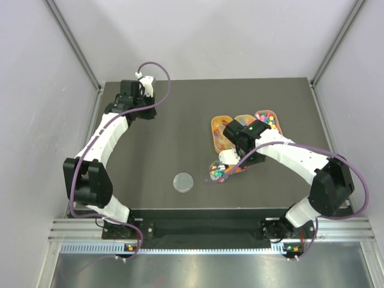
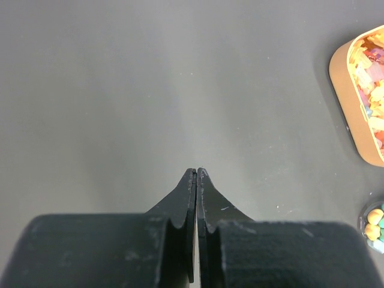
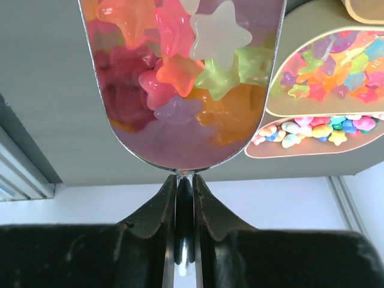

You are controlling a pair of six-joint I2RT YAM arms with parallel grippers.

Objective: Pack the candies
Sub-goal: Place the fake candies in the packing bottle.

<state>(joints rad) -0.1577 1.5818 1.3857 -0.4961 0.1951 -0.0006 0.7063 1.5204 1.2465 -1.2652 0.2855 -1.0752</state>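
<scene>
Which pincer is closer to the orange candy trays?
Right. The right pincer, shut on a scoop of candies, is just beside the orange trays. The left pincer, shut and empty, is far off at the table's back left.

The left arm [image 1: 108, 135] goes up from its base in the lower left of the top view. It bends at the elbow and reaches to the upper left. The left gripper [image 2: 196, 177] has its two black fingers pressed flat together, tip to tip. The right arm [image 1: 294, 156] goes up from the lower right, bends at the far right and reaches in toward the middle. The right gripper [image 3: 184, 180] pinches tight on the thin handle of a scoop [image 3: 180, 157].
</scene>
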